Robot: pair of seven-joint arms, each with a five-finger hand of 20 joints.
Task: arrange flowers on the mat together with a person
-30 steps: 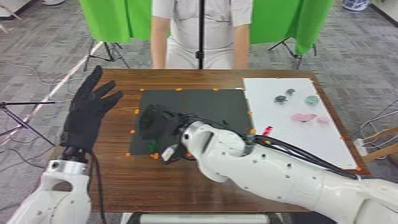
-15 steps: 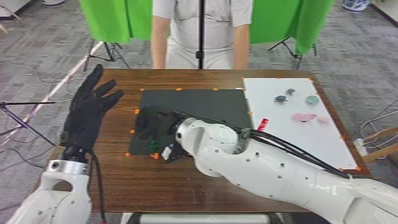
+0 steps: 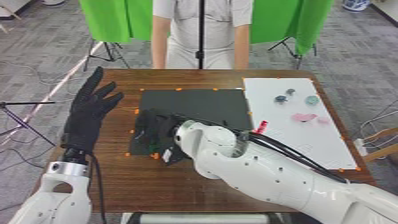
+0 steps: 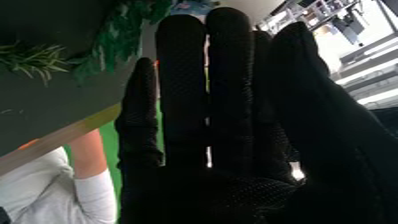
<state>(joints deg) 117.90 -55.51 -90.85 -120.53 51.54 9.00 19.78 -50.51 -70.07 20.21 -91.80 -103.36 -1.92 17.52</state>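
green foliage (image 4: pixel 129 30) lies on the dark mat (image 3: pixel 213 105), and here's the right hand (image 3: pixel 153 125) right by it, low over the mat's left part, fingers straight, close together with thin gaps! out on the white sheet (image 3: pixel 289 140), pink pieces (image 3: pixel 304 117) sit near the teal one (image 3: pixel 312 100). far left, the left hand (image 3: pixel 84 117), fingers straight, thumb apart!
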